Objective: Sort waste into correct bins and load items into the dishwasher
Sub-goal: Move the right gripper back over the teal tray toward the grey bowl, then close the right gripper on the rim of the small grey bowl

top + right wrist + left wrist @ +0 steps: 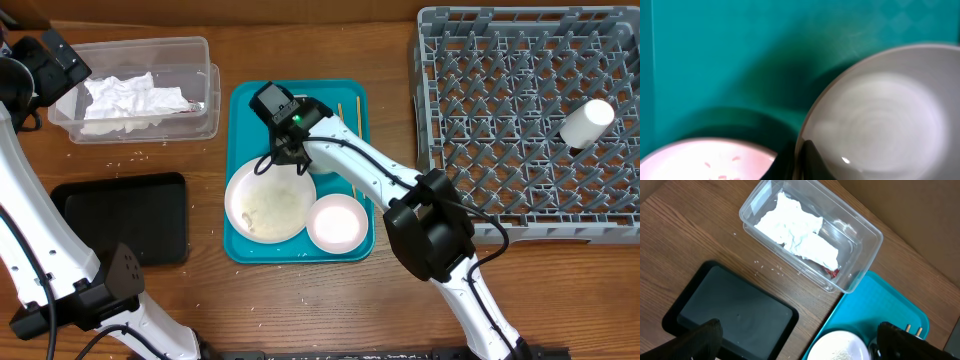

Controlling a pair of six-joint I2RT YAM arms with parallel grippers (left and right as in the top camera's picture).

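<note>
The clear tub [200,60] at the back left holds crumpled white napkins [125,100] and a red-and-white wrapper [831,271]. The black tray [125,215] lies in front of it. A large plate [268,208] with rice on it and a small pale-pink plate [337,222] sit on the teal tray [250,100]. My right gripper [283,150] is low over the teal tray. In the right wrist view its fingers [800,152] are shut on the rim of a white bowl [880,110]. My left gripper [50,62] is open and empty above the tub's left end; its fingers [797,332] are spread wide.
The grey dish rack [530,120] stands at the right with a small white cup [586,122] lying in it. Chopsticks [355,125] lie along the teal tray's right side. Loose rice grains [130,155] are scattered on the wooden table between tub and black tray.
</note>
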